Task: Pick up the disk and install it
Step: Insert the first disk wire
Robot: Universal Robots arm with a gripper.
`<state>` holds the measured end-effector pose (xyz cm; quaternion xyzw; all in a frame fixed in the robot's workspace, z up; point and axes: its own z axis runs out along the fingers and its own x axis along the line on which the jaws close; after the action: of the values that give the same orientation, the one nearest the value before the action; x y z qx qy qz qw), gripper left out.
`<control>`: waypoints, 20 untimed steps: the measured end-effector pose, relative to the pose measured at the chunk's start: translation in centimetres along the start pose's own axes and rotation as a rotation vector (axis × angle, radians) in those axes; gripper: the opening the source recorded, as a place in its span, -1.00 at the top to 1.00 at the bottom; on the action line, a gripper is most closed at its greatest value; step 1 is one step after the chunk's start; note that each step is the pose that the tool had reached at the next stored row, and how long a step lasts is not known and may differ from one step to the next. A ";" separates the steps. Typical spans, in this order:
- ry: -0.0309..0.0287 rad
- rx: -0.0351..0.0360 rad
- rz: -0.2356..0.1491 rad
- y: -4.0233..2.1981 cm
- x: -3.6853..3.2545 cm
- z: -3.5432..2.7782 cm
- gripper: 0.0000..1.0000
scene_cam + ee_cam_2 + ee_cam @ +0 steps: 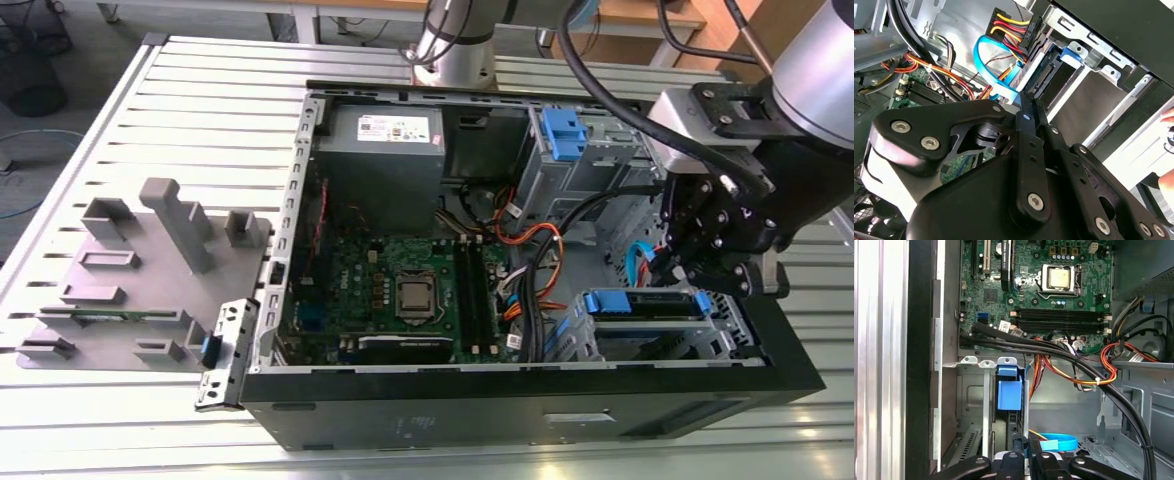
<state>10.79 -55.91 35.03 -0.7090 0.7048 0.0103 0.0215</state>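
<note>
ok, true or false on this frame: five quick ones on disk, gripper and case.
1. The disk sits in the drive cage inside the case. True.
2. The power supply is mounted in the case. True.
3. The gripper is over the power supply. False: it is at the drive cage, next to the disk.
4. The case is closed. False: it is open, with the motherboard exposed.
5. A cooler covers the processor. False: the processor is bare.
</note>
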 end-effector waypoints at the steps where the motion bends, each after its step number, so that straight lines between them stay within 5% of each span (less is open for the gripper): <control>1: -0.0006 0.0000 0.000 0.00 0.03 0.00 0.68; 7: -0.0105 0.0002 0.000 0.01 0.75 -0.02 0.68; 12: -0.0401 0.0011 0.001 0.01 1.07 0.02 0.68; 20: -0.0440 0.0054 0.000 0.04 1.31 0.57 0.68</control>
<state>10.76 -57.20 34.40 -0.7084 0.7044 0.0240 0.0389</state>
